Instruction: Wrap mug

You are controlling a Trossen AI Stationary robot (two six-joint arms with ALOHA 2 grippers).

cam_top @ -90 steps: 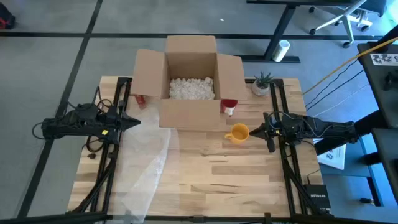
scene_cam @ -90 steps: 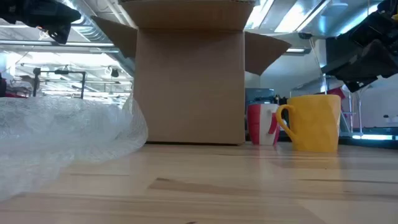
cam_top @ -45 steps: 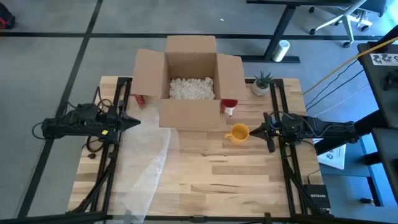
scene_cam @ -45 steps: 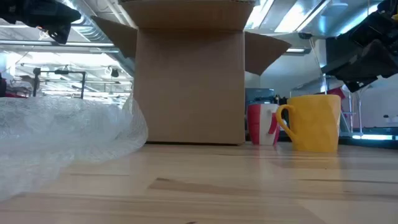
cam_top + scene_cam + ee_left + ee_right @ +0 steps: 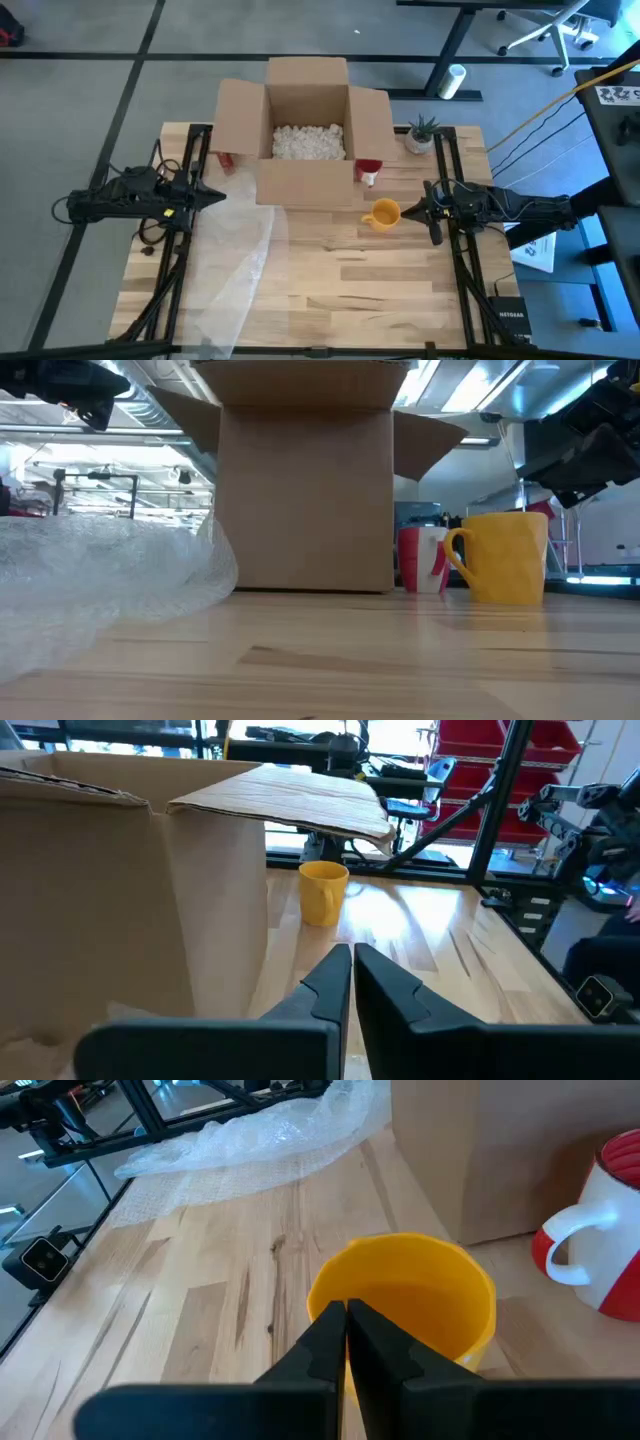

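A yellow mug [image 5: 382, 214] [image 5: 505, 558] stands upright on its base on the wooden table, right of centre, with its handle toward the table's left. My right gripper [image 5: 408, 212] [image 5: 346, 1312] is shut and hovers just right of the mug and higher than its rim, touching nothing. A sheet of clear bubble wrap [image 5: 235, 270] [image 5: 90, 575] lies crumpled on the table's left half. My left gripper [image 5: 222, 197] [image 5: 352, 960] is shut and hangs above the wrap's far end, beside the cardboard box.
An open cardboard box [image 5: 305, 130] with white packing peanuts stands at the far middle. A red-and-white mug [image 5: 368, 172] stands by its right corner, a small plant [image 5: 422, 133] at the far right, and a red object [image 5: 222, 160] left of the box. Bare wood [image 5: 350, 290] lies toward the near edge.
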